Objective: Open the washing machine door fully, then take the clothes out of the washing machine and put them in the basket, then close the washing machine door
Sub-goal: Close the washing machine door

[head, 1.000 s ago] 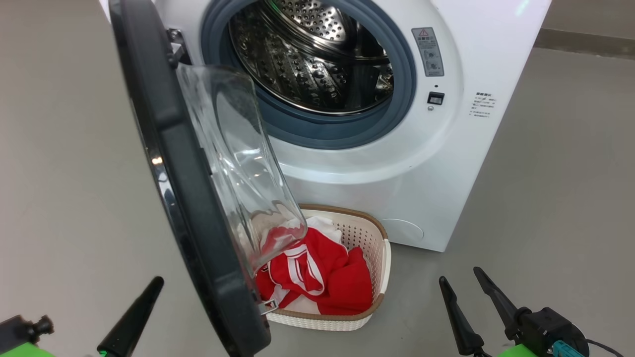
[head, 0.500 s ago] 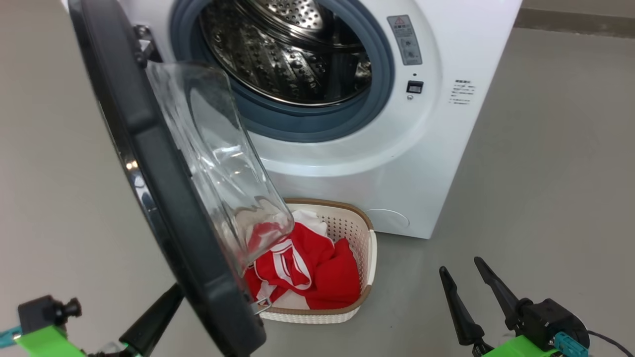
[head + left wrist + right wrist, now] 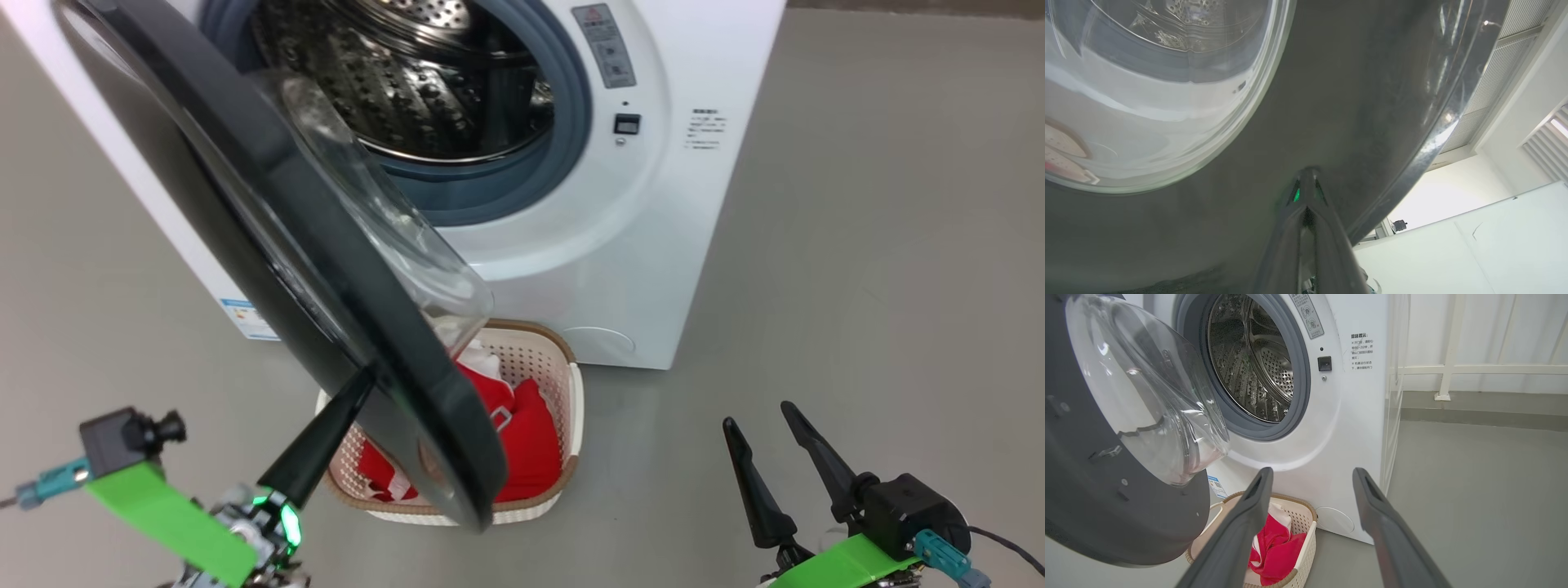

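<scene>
Facing both grippers, the washing machine (image 3: pixel 653 204) is seen ahead. The half-open washing machine door (image 3: pixel 269 204) is touched outside by the left gripper (image 3: pixel 362 382), fingers together, slanted upward. The basket (image 3: pixel 563 384) holding the clothes (image 3: pixel 531 441) lies beyond its tips. The right gripper (image 3: pixel 756 413) is held low, fingers apart, empty.

Door (image 3: pixel 326 269) stands half open, a slanted wall from 10 to 6 o'clock in head view. My left gripper (image 3: pixel 363 377), fingers pressed together, has its tip against the door's black outer face, no way through there. The glass bowl (image 3: pixel 392 220) overhangs the basket (image 3: pixel 571 400); only the basket's 3 o'clock side and lower-left corner are uncovered from above. Drum mouth (image 3: pixel 424 90) gapes at 12, right of the door edge. Bare floor (image 3: pixel 857 286) from 1 to 4 o'clock around my spread right gripper (image 3: pixel 756 413).
</scene>
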Tool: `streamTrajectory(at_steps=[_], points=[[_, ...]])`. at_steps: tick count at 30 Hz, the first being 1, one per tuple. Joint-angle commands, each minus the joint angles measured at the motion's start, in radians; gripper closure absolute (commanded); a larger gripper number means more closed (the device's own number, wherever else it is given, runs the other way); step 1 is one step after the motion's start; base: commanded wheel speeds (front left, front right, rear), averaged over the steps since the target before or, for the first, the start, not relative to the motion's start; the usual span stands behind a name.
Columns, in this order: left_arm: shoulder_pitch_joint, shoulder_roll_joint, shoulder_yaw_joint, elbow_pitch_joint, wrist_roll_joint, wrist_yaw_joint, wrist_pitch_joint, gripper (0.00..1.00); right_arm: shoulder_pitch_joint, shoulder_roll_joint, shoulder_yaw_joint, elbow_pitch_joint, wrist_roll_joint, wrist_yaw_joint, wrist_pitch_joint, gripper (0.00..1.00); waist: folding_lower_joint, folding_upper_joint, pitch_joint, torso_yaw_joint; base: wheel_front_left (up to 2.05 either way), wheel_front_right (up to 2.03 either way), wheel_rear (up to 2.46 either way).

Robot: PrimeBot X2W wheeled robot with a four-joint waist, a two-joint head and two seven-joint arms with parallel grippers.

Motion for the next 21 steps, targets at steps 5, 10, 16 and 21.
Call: streamTrajectory(at_steps=[5,10,16,21], points=[[-0.143,0.008,-0.054,0.016,0.092,-0.006,-0.142,1.0,-0.057,-0.004,0.019,-0.035,0.013,0.007,-0.006,0.0,0.0,0.0,0.045,-0.078,0.0,0.0,0.0],[-0.227,0.037,-0.112,0.067,0.105,-0.006,-0.24,1.0,-0.077,-0.004,0.019,-0.04,0.016,0.007,-0.006,0.0,0.0,0.0,0.077,-0.13,0.0,0.0,0.0],[-0.332,0.094,-0.176,0.152,0.13,-0.006,-0.368,1.0,-0.091,-0.004,0.02,-0.046,0.032,0.007,-0.006,0.0,0.0,0.0,0.102,-0.199,0.0,0.0,0.0],[-0.411,0.14,-0.224,0.227,0.15,-0.006,-0.494,1.0,-0.095,-0.004,0.019,-0.054,0.049,0.007,-0.006,0.0,0.0,0.0,0.12,-0.253,0.0,0.0,0.0]])
